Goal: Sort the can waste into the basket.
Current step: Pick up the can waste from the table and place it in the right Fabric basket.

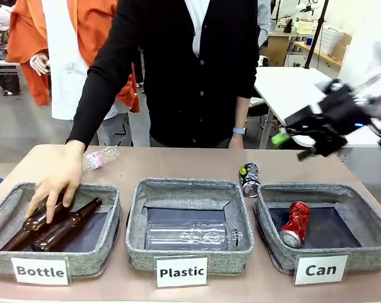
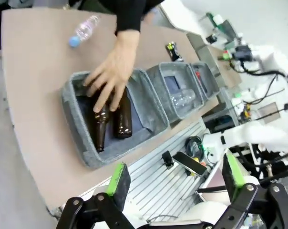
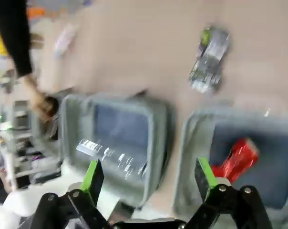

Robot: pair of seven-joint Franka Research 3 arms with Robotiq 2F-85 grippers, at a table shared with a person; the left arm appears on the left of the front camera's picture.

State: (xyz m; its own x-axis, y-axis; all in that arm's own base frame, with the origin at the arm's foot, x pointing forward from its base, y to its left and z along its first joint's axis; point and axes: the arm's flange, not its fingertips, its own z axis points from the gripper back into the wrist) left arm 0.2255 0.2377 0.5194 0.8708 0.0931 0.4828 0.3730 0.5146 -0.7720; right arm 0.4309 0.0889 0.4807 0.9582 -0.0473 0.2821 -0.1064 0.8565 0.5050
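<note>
A crushed red can (image 1: 296, 223) (image 3: 237, 158) lies inside the grey basket labelled "Can" (image 1: 356, 252) (image 3: 191, 143) at the right. A dark crushed can with green and yellow marks (image 1: 249, 178) (image 3: 209, 61) (image 2: 171, 51) lies on the table just behind that basket's far left corner. My right gripper (image 1: 290, 144) (image 3: 151, 179) hangs open in the air above and behind the "Can" basket, nothing between its fingers. My left gripper (image 2: 177, 179) is open too, high off the table's near left edge, looking down on the row of baskets.
A person's hand (image 1: 55, 183) (image 2: 110, 76) rests on two brown bottles (image 1: 52, 226) in the "Bottle" basket (image 1: 89, 262). The "Plastic" basket (image 1: 140, 246) holds a clear bottle (image 1: 190, 235). Another clear bottle (image 1: 101, 158) (image 2: 83, 31) lies on the table behind the left basket.
</note>
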